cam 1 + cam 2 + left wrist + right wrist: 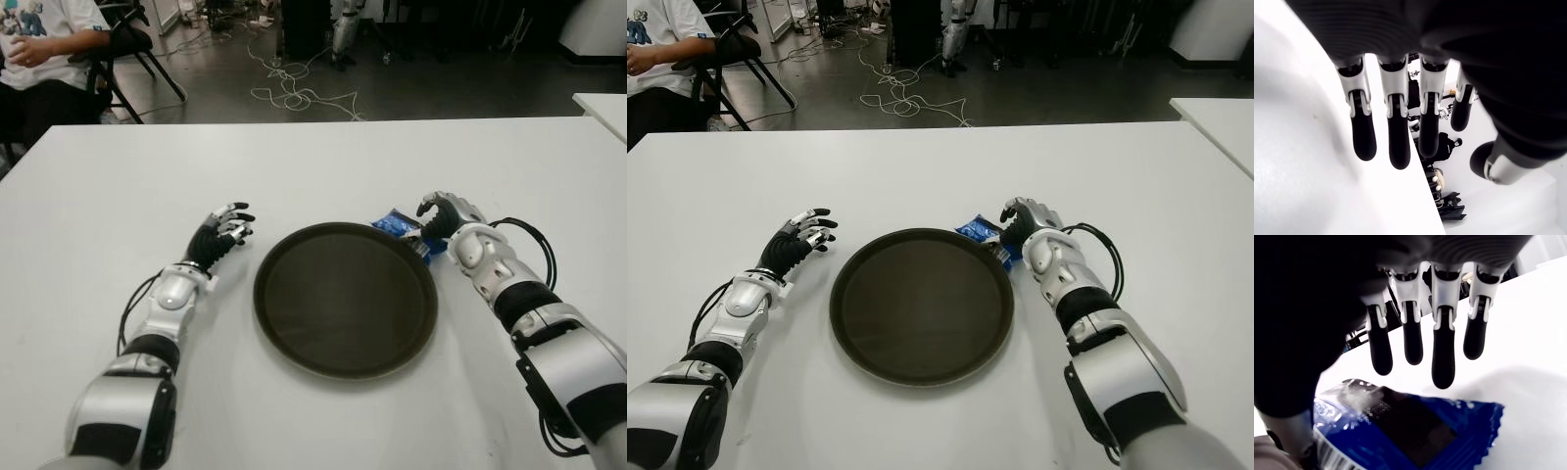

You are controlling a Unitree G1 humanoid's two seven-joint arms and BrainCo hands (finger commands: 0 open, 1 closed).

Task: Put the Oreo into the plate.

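oreo packet (1400,431) under right hand (443,217), beside plate (345,299) rim, on table (323,166). right fingers (1443,357) spread above wrapper, nothing gripped yet. lower squarely, pinch wrapper firmly, lift clear over rim. left hand (220,235) relaxed, empty, opposite side of plate.

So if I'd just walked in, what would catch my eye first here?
Probably the big dark round plate, bare, in the middle of the white table. Just past its far right rim lies a blue Oreo packet, with the right hand poised over it, fingers open and not yet gripping. The left hand shows left of the plate, fingers spread.
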